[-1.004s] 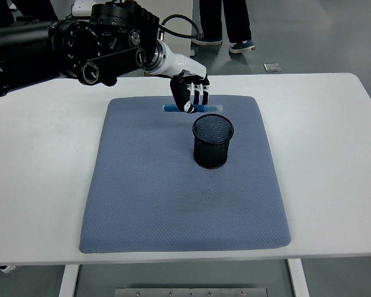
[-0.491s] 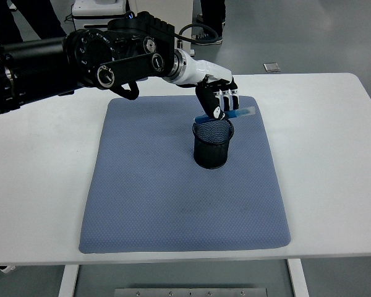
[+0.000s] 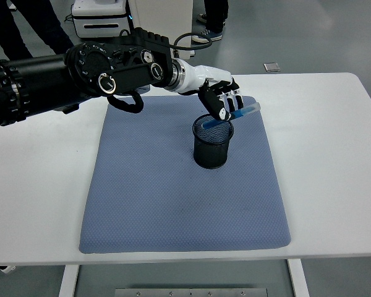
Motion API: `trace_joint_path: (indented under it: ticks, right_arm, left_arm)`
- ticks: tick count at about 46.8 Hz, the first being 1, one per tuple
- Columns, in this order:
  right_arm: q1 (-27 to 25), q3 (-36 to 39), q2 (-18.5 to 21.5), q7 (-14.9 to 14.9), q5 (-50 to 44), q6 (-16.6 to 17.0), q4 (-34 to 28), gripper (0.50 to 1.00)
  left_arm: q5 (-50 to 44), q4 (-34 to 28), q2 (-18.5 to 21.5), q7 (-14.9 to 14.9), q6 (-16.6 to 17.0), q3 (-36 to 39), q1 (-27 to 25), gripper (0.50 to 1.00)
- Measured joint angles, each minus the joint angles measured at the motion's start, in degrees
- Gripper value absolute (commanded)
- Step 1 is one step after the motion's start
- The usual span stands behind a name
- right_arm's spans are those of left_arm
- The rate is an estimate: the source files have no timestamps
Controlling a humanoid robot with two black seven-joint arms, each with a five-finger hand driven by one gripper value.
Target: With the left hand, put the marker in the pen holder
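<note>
Reaching in from the upper left of the frame: the left arm (image 3: 80, 77), black and bulky, ending in the left hand (image 3: 222, 98) just above the middle of the picture. Fingers (image 3: 224, 106) curled down and pinching the marker (image 3: 234, 116), a blue stick with a pale, clear-looking upper end. Marker tilted, high end toward the upper right, low blue end dipping over the rim of the pen holder (image 3: 213, 142); whether the tip already sits inside the mesh or only above it, hard to tell from this angle. Pen holder: a black mesh cup, upright, a little right of centre on the grey-blue mat (image 3: 173, 198). Mat spread flat across the middle of the white table (image 3: 334, 161), near edge toward the bottom of the frame. Hand directly over the holder's far rim, close but seemingly not touching it. At the top of the frame, beyond the table: legs and shoes of a person (image 3: 213, 18) on the grey floor, plus a white machine base (image 3: 99, 18) at upper left.
</note>
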Motion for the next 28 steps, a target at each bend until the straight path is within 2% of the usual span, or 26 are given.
trace_joint_path:
  ticks: [6,8,11,22,28]
  right_arm:
    - [0.0,0.0,0.0,0.0,0.0,0.0,0.0,1.000]
    - [0.0,0.0,0.0,0.0,0.0,0.0,0.0,1.000]
    - [0.0,0.0,0.0,0.0,0.0,0.0,0.0,1.000]
    - [0.0,0.0,0.0,0.0,0.0,0.0,0.0,1.000]
    - [0.0,0.0,0.0,0.0,0.0,0.0,0.0,1.000]
  left_arm:
    - [-0.6,0.0,0.0,0.0,1.5,0.0,0.0,0.909]
    - [-0.6,0.0,0.0,0.1,1.7,0.0,0.0,0.959]
    - [-0.6,0.0,0.0,0.1,1.7,0.0,0.0,1.000]
    - [-1.5,0.0,0.2,0.1,1.7,-0.5,-0.7,1.000]
    - [-2.2,1.1,3.6,0.1,1.8,-0.7,-0.4,1.000]
